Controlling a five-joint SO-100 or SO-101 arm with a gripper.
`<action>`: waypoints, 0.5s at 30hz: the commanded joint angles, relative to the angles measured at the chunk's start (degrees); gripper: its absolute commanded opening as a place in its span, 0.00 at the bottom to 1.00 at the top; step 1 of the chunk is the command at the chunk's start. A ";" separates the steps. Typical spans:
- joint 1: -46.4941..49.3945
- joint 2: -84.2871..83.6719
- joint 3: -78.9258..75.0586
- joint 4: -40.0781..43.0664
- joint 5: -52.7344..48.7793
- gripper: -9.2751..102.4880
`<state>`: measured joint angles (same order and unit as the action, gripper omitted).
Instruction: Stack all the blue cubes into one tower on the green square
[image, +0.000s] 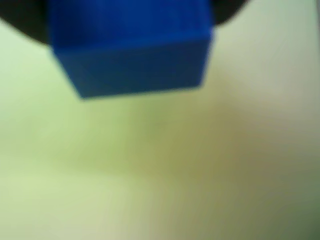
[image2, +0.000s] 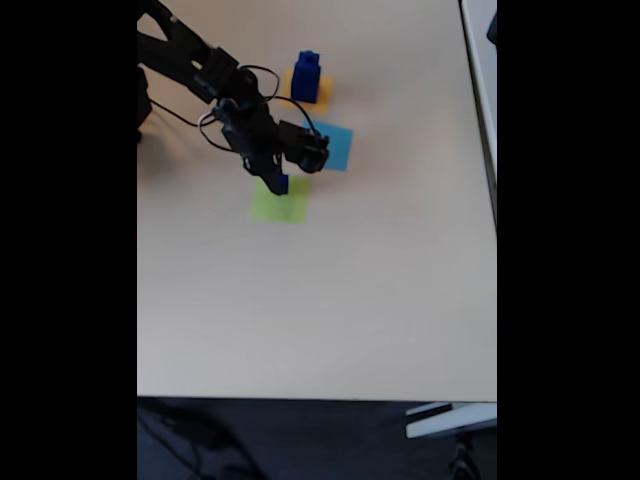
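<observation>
Blurred solid dark-blue cube (image: 132, 50) fills top of wrist view, clamped in black two-finger gripper (image2: 277, 180) over flat lime-green paper square (image2: 282, 204). Fixed view adds two stacked blue cubes (image2: 306, 77) on orange square (image2: 322, 95), light-blue square (image2: 337, 146), beige table (image2: 320, 300).

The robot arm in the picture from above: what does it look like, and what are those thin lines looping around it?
In the fixed view the arm is black all over, built from chunky, blocky segments joined end to end. The thin lines are black cables that loop loosely out from its side. It ends in a black gripper. No markings can be made out; the picture is too small.
</observation>
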<state>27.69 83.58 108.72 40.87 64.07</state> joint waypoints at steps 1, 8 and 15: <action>1.32 3.87 -0.26 -1.58 -0.79 0.10; 1.76 2.55 -0.79 -1.76 1.32 0.11; 1.32 2.11 -1.93 -1.76 3.60 0.11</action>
<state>29.36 83.58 108.72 40.08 66.01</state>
